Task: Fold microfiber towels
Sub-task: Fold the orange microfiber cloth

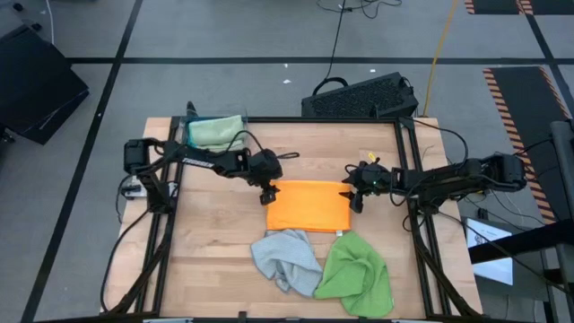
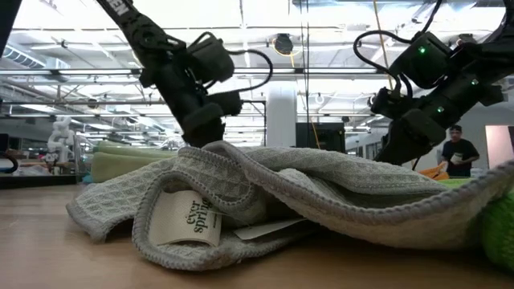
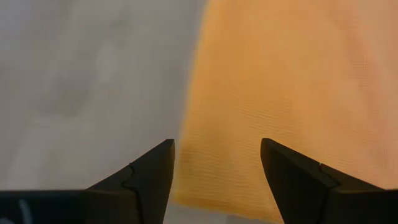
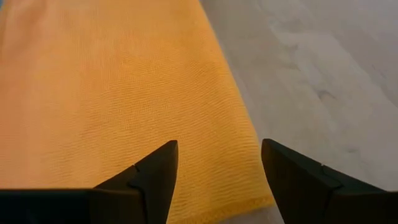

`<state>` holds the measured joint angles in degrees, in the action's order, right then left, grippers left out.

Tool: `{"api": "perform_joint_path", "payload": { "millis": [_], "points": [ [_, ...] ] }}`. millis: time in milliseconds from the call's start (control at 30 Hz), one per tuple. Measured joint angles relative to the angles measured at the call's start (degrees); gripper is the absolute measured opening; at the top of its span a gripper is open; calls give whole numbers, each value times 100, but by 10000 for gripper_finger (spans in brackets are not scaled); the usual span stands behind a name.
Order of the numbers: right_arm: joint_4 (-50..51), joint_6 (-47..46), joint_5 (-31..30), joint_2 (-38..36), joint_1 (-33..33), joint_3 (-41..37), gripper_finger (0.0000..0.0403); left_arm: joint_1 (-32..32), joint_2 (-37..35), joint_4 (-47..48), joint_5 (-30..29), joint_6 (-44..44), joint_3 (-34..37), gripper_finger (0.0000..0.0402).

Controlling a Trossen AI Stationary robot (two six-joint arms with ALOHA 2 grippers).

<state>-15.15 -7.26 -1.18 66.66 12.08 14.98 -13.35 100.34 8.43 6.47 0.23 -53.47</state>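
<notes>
An orange towel (image 1: 308, 206) lies flat in the middle of the table, folded into a rectangle. My left gripper (image 1: 267, 193) stands open at its left end, and in the left wrist view the fingers (image 3: 217, 149) stand on either side of the towel's left edge (image 3: 189, 143). My right gripper (image 1: 352, 196) stands open at its right end, fingers (image 4: 219, 149) on either side of the right edge (image 4: 239, 124). A crumpled grey towel (image 1: 285, 258) and a crumpled bright green towel (image 1: 357, 274) lie near the front edge. A folded pale green towel (image 1: 215, 132) rests at the far left corner.
A black keyboard-like object (image 1: 363, 94) lies on the floor beyond the table's far edge. In the low view the grey towel (image 2: 265, 201) fills the foreground and hides most of the orange one. A person (image 2: 459, 152) stands far off in the room. Bare wood (image 1: 206, 242) shows at the front left.
</notes>
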Motion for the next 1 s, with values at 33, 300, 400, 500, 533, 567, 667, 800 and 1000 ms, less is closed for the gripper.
{"api": "perform_joint_path", "payload": {
  "millis": [33,300,400,500,533,567,667,800,1000],
  "points": [
    [-15,-65,-1,-5,0,0,221,-8,41,29,52,11,3,241],
    [186,-317,4,-106,279,2,234,-3,96,184,77,80,7,241],
    [209,-247,251,-106,414,2,237,-24,96,367,-45,189,4,231],
    [179,-255,463,-95,455,2,236,-23,96,588,-244,292,4,198],
    [183,-255,467,-95,457,2,235,-21,96,602,-291,314,4,182],
    [185,-255,465,-95,457,2,234,-21,96,601,-322,315,4,164],
    [177,-238,583,-93,457,2,228,-19,96,561,-335,390,4,104],
    [-10,-176,580,-95,457,0,225,-19,96,508,-382,547,4,28],
    [-74,-395,413,-108,479,1,224,16,-162,495,-565,560,-24,17]
  ]
}}
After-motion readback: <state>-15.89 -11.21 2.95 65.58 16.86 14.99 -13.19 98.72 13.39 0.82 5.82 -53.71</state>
